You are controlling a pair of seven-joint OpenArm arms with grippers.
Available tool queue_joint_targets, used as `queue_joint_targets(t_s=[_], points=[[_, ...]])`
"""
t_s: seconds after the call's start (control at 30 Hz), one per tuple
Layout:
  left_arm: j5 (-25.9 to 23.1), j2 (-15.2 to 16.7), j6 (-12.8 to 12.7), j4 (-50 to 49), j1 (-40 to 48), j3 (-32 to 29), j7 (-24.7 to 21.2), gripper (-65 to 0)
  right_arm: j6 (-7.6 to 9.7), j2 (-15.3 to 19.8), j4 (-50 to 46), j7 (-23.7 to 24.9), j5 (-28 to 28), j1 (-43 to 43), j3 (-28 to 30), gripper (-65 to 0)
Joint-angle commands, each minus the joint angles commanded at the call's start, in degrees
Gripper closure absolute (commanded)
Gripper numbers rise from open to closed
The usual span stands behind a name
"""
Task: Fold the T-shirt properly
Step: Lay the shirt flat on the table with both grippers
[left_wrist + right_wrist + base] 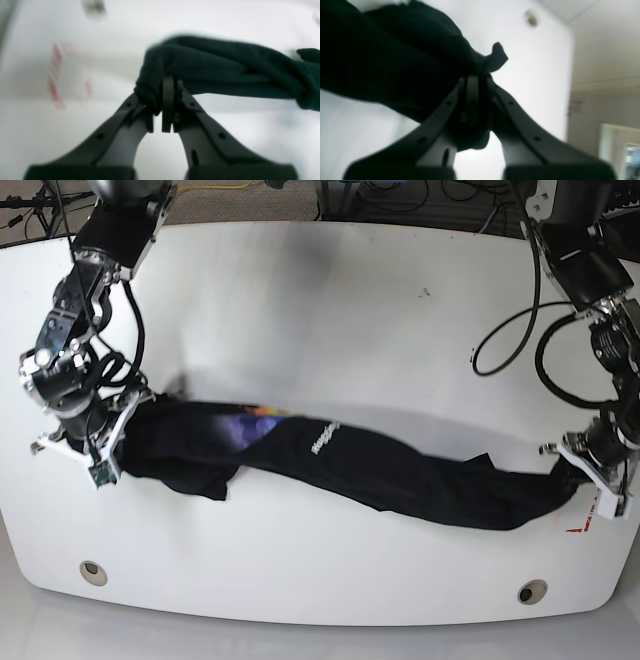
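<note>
- The large black cloth T-shirt [400, 470] is soft, matt knit fabric, its weave slightly fuzzy in the left wrist view.
- The dark grey left gripper [162, 105] and the dark grey right gripper [476, 100] look like matt moulded plastic.
- The white table [330, 290] is smooth with a faint sheen.

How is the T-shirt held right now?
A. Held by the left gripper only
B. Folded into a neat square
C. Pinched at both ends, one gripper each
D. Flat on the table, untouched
C: the left gripper and the right gripper are each shut on an end of the T-shirt, stretched between them.
</note>
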State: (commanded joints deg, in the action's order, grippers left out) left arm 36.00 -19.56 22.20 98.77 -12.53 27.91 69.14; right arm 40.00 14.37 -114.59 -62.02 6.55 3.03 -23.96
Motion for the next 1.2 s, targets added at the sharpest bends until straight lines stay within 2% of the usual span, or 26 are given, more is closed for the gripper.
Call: queue_joint_targets(t_s=[0.2,0.33,0.53,0.87,0.93,1.0,1.2], points=[[-0.35,-0.09,4.75,0.18,7.56,3.25,0.00,-0.8,0.00,-1.58,0.26,4.31,0.00,-8.18,-0.62,0.0],[-0.35,-2.02,7.21,0.18,12.40,4.66,0.00,-0.8,0.00,-2.55,0.26,6.59,0.00,-13.36,-0.70,0.0],[-0.35,-3.08,8.35,0.35,17.23,4.84,0.00,-0.8,0.00,-3.25,0.26,8.97,0.00,-17.76,-0.70,0.0],[-0.44,-5.80,8.26,-4.75,22.15,4.48,0.00,-1.5,0.00,-4.48,0.26,9.14,0.00,-20.40,-0.44,0.0],[-0.44,-6.15,8.26,-5.10,22.86,4.31,0.00,-5.3,0.00,-4.92,0.26,9.14,0.00,-20.40,-0.62,0.0],[-0.26,-6.15,8.35,-4.84,23.03,4.31,0.00,-12.2,0.00,-4.92,0.18,9.14,0.00,-20.40,-0.53,0.0],[-0.09,-6.15,8.35,-4.75,22.95,4.75,0.26,-38.6,0.00,-5.19,0.18,9.14,0.00,-20.31,-0.26,0.0]])
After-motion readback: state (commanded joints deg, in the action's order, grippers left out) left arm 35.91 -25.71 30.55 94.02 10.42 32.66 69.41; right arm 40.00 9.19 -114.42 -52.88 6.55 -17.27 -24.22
